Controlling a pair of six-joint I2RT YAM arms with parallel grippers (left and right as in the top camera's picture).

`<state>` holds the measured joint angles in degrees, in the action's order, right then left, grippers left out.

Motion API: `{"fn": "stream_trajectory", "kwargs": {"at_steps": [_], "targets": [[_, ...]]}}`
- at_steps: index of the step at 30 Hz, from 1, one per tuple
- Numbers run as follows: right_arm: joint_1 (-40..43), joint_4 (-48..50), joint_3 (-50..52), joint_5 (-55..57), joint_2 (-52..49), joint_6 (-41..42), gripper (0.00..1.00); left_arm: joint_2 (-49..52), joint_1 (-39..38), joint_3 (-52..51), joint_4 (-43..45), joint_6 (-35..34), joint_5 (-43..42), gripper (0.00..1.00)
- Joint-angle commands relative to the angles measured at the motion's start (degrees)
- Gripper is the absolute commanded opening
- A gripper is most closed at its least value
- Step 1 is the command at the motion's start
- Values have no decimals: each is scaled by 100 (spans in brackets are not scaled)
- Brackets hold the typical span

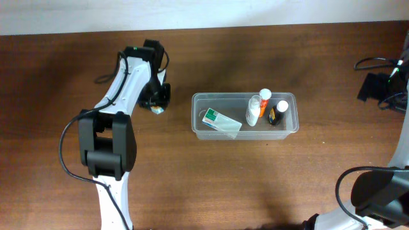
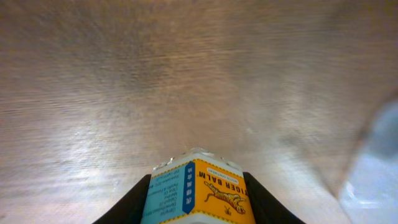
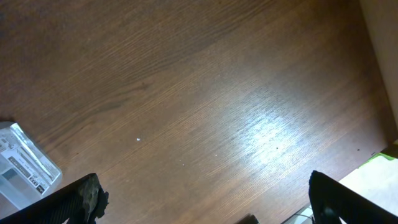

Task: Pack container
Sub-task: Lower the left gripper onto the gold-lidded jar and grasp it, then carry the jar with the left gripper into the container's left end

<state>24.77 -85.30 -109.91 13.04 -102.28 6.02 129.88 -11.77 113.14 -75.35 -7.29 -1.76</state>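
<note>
The clear rectangular plastic container [image 1: 230,96], at the centre of the overhead frame, is judged light, thin-walled and slippery, best gripped at its rim, while a small orange-and-blue balm package [image 2: 198,186] is clamped in the left gripper [image 1: 157,104] and the right gripper [image 3: 204,186] is spread wide, empty.

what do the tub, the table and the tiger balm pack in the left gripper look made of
Container: clear plastic, glossy; its contents show through the walls. Table: brown wood or wood-look laminate, visible grain, slight sheen. Tiger balm pack: probably glass, flat orange and blue faces; a paper label is possible.
</note>
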Motion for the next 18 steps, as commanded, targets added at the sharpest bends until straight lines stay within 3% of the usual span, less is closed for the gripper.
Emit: {"fn": "stream_trajectory", "kwargs": {"at_steps": [1,12,18], "targets": [[0,4,26,50,55,44,98,9,-181,697,-286,452,-319,40],[0,4,26,50,55,44,98,7,-1207,2284,-1329,1064,-750,40],[0,4,26,50,55,44,98,28,-1766,2367,-1521,988,-750,41]]}}
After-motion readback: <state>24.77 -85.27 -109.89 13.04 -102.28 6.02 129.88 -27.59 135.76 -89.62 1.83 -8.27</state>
